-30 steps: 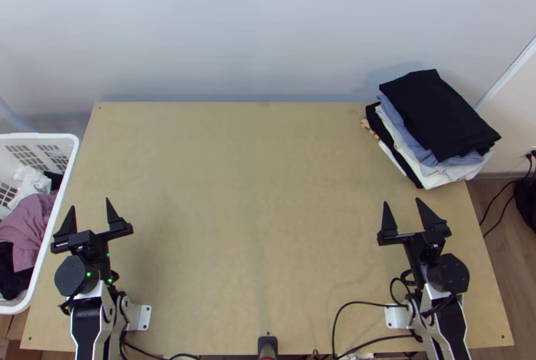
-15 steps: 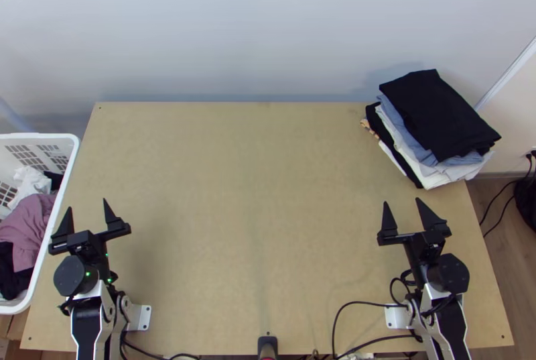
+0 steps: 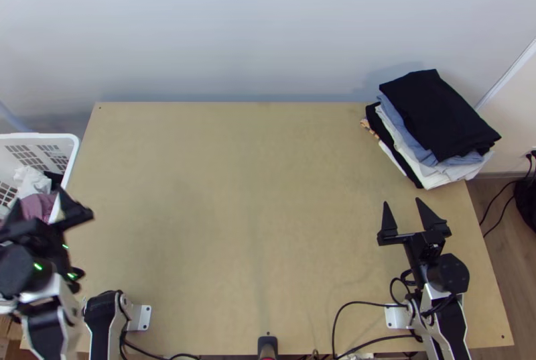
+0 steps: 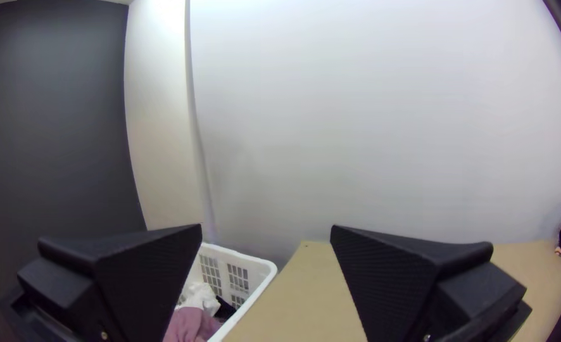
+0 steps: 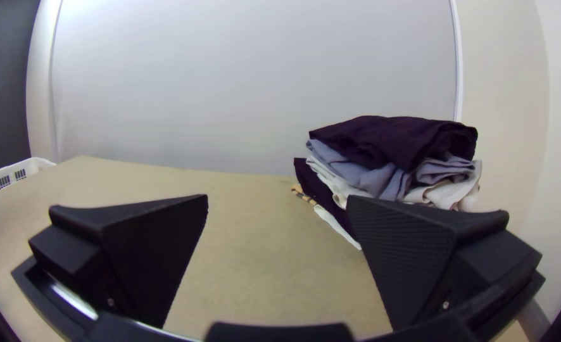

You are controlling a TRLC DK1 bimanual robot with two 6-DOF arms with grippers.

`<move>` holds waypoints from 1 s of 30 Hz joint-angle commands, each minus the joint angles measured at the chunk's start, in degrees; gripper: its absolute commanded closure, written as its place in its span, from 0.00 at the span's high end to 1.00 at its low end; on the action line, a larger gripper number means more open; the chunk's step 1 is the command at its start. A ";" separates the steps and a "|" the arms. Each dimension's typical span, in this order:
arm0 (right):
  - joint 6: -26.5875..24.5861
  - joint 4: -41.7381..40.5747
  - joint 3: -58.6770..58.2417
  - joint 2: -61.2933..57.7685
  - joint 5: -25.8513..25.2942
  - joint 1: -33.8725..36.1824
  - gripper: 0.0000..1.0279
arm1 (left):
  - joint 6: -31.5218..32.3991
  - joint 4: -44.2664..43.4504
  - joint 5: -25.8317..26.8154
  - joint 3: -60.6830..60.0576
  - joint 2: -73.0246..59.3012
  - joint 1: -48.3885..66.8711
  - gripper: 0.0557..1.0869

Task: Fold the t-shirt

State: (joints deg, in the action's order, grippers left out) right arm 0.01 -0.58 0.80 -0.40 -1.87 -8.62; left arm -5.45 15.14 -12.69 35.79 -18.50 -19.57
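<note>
We see the L gripper at the table's L side, over the near part of the white basket. In the top view and the L wrist view its two wide black fingers stand spread, w/ a gap btwn them and nothing pinched. Inside the basket we make out a mauve garment, bunched, w/ a white cloth just beside it and a bit of dark cloth near the basket's wall.

Our R gripper is above the R part of the wooden table, near side of the folded stack and apart from it. Its fingers are spread too, w/ no cloth btwn them, as the R wrist view also shows.

The stack sits at the table's far R corner and juts past the side edge. On top is a black garment, folded flat; under it we see blue-grey cloth, then white cloth and more dark cloth, w/ a patterned edge poking out.

As for the t-shirt: clothes lie in the basket & in the stack, but we can't tell which one it is.

At the near edge, a black cable curves over the tabletop toward the R arm's base.
</note>
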 commanded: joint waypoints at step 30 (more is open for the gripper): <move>0.16 1.28 -0.27 0.49 -0.06 -0.34 0.96 | -1.93 19.14 29.48 25.03 -60.34 -46.43 0.96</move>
State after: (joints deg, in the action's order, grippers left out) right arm 0.01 -0.56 0.80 -0.40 -1.87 -8.62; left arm -5.56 32.64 16.10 58.04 -73.76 -64.27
